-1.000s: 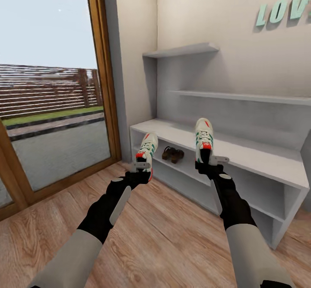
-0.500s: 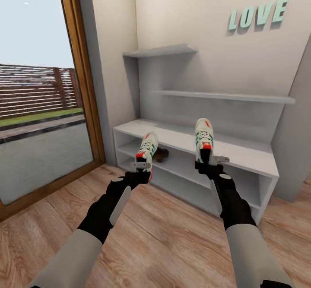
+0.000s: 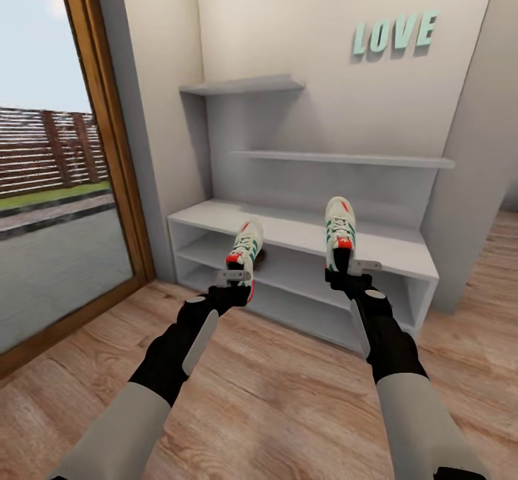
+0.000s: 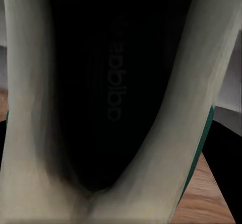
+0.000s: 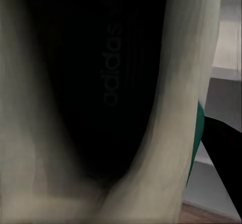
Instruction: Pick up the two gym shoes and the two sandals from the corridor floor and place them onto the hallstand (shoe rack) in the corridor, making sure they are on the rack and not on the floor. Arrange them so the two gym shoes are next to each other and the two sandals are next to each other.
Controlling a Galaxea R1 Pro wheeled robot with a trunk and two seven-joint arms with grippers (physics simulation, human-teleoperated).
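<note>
Grained brown wood planks make the corridor floor (image 3: 288, 394); the hallstand (image 3: 388, 246) looks smooth, matt grey; gym shoes (image 3: 339, 232) have white leather-like uppers

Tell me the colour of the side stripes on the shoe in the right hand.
Green, on the white gym shoe; clearest in the head view.

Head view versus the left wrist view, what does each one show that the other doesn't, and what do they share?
Head view alone: the whole hallstand, the LOVE letters on the wall, the glass door, and both arms, the right gripper holding the second gym shoe.

Left wrist view alone: a close look into the shoe's dark inside, with faint lettering on the insole.

Both: the gym shoe in the left gripper, and wood floor.
</note>
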